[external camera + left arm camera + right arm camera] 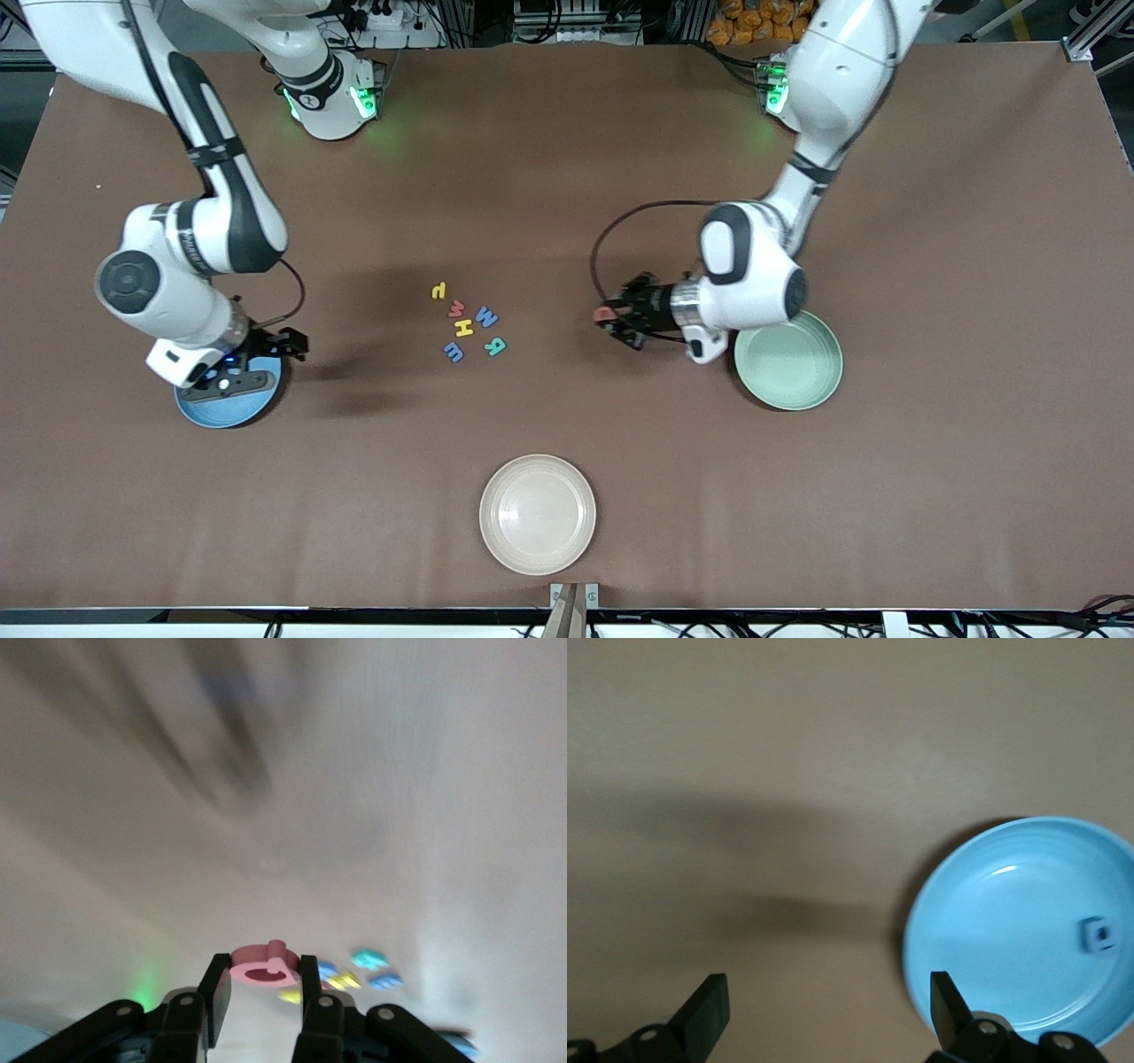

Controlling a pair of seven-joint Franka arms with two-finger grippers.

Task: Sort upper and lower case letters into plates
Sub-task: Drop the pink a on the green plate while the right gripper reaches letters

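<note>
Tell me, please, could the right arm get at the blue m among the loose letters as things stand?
Probably yes. The right gripper hangs open and empty over the sky blue plate. Bare table lies between it and the blue m, which sits on the cluster's near edge, apart from the other letters.

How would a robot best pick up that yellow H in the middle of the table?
From straight above, jaws closing on the yellow H across its two outer edges. It lies flat on the table, so only its thin edges offer a grip, and the red letter and blue M crowd close beside it, leaving little room for a sideways approach.
</note>
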